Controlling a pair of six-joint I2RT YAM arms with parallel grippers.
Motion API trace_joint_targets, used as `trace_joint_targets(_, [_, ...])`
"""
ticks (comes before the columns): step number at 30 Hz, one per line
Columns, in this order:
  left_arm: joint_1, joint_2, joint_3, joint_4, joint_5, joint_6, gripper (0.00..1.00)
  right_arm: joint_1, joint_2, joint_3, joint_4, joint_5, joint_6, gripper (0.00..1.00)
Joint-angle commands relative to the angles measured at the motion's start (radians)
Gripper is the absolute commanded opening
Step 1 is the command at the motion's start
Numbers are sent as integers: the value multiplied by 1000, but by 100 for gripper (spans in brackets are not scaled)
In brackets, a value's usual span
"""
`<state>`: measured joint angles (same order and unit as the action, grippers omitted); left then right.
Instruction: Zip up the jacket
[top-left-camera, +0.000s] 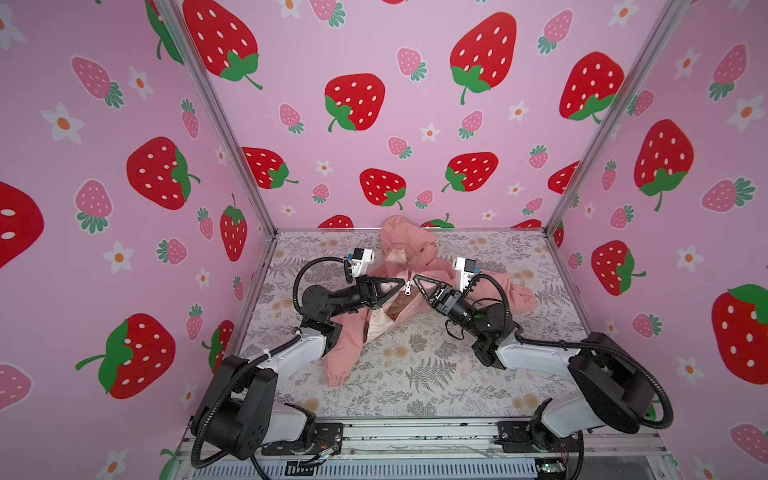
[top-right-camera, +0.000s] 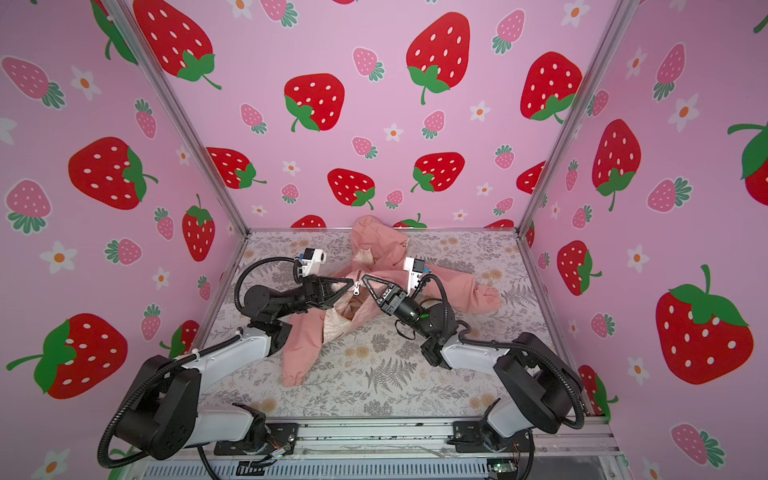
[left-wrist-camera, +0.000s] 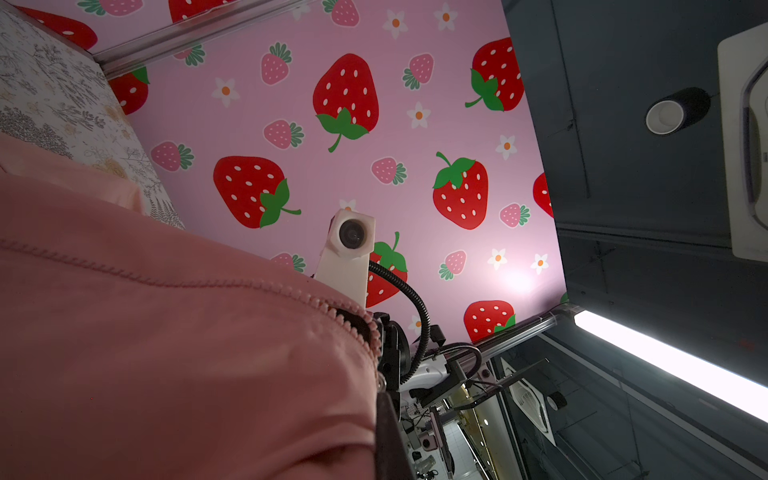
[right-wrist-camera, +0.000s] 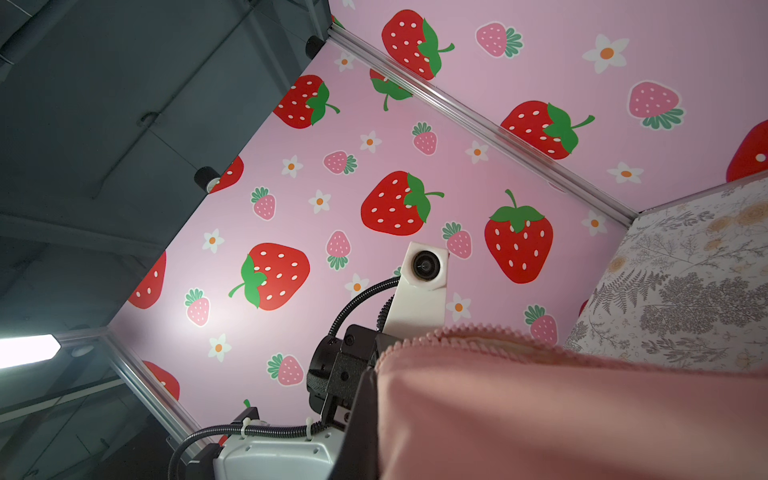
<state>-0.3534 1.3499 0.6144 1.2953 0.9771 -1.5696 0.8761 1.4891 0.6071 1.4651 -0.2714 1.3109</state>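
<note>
Two tools clamp jacket edges: left tool, right tool, flanking zipper pull. Zipping seemingly underway; next needs pull gripped, edges taut.

Both top views are bright and evenly lit, with only faint, soft shadows on the counter. The strawberry walls bow toward the frame edges. In each wrist view a light tube burns out to pure white and throws a glare patch on the wall. The close jacket fabric is soft-focused, and shadowed in the left wrist view.
</note>
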Motion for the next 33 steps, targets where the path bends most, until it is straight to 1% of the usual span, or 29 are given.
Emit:
trace_joint_targets(1, [-4, -8, 44, 94, 16, -27, 0, 12, -5, 32, 109, -14, -10, 0])
trace_joint_targets(33, [-3, -9, 70, 122, -15, -60, 0, 56, -13, 1, 73, 7, -60, 0])
